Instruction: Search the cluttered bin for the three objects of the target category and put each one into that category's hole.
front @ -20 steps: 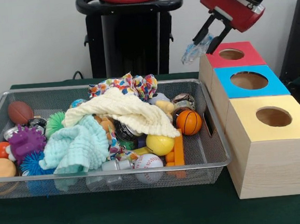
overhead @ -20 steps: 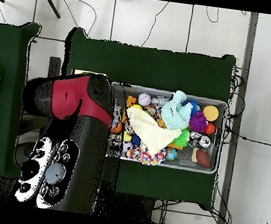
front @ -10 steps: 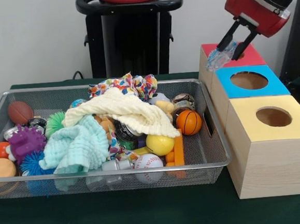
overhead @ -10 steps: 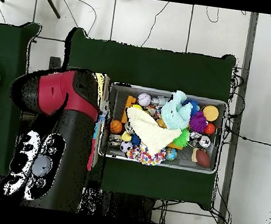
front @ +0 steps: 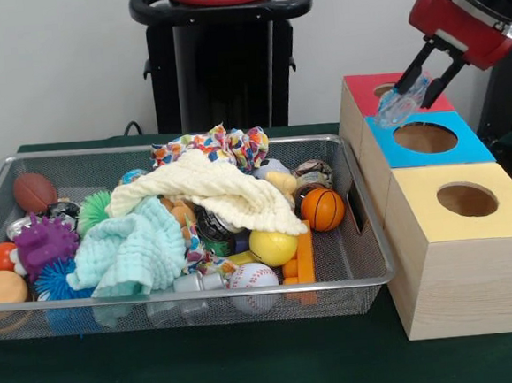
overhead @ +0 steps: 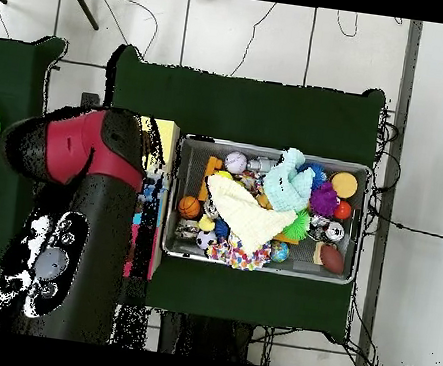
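My gripper is shut on a crumpled clear bluish plastic object, which hangs from the fingertips. It is above the row of wooden boxes, over the edge where the red-topped box meets the blue-topped box. The blue box's hole lies just below and right of the object. The red box's hole is partly hidden behind it. In the overhead view the red and black arm covers the boxes and hides the gripper. The wire bin sits left of the boxes.
A yellow-topped box with its hole stands nearest. The bin holds a cream cloth, a mint cloth, a patterned cloth, a basketball, a yellow ball, a baseball and a purple spiky toy.
The gripper has carried the plastic object to the right, from beside the red box to above the red and blue boxes, and slightly lower. The bin's contents have not moved.
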`<state>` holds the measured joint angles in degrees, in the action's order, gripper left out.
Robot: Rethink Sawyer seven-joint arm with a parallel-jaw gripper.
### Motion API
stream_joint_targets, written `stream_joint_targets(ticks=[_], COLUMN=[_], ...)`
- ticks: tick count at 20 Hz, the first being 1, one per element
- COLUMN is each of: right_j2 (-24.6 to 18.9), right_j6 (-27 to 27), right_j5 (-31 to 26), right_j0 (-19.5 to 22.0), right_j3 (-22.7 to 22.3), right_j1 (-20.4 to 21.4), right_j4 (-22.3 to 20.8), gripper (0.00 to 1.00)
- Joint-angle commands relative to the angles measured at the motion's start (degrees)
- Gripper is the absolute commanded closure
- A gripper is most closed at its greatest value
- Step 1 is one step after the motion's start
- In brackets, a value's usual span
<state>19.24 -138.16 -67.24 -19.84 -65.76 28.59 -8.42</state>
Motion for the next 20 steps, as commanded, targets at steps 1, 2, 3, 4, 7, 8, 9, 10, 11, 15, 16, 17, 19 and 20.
stream_joint_targets(ticks=[1,2,3,4,7,8,9,10,11,15,16,17,19,20], right_j2=[-0.61,-0.3,-0.08,0.14,0.4,0.5,0.6,0.6,0.63,1.08,1.15,1.12,1.15,1.29], right_j6=[-14.52,-14.94,-15.24,-15.53,-15.81,-15.78,-16.01,-15.81,-15.94,-16.31,-16.4,-16.28,-16.15,-16.16], right_j5=[-5.72,-5.65,-5.06,-4.48,-2.6,-2.5,-2.36,-2.4,-2.3,-2.6,-1.98,-1.23,0.15,0.55], right_j0=[-0.82,-1.25,-1.55,-1.85,-2.14,-2.2,-2.23,-2.16,-2.21,-2.53,-2.57,-2.52,-2.54,-2.62], right_j3=[-1.36,-1.68,-2.25,-2.83,-3.94,-3.87,-3.57,-3.22,-3.05,-1.89,-2.1,-2.55,-3.36,-3.64], right_j1=[-2.37,-2.31,-2.2,-2.09,-2.16,-2.29,-2.6,-2.85,-3.06,-3.86,-3.95,-3.87,-3.85,-3.89], right_j4=[2.86,3.02,3.22,3.42,4.12,4.23,4.54,4.83,5.18,6.12,6.26,6.46,6.78,6.98], gripper=[1.0,1.0,1.0,1.0,1.0,1.0,1.0,1.0,1.0,1.0,1.0,1.0,1.0,1.0])
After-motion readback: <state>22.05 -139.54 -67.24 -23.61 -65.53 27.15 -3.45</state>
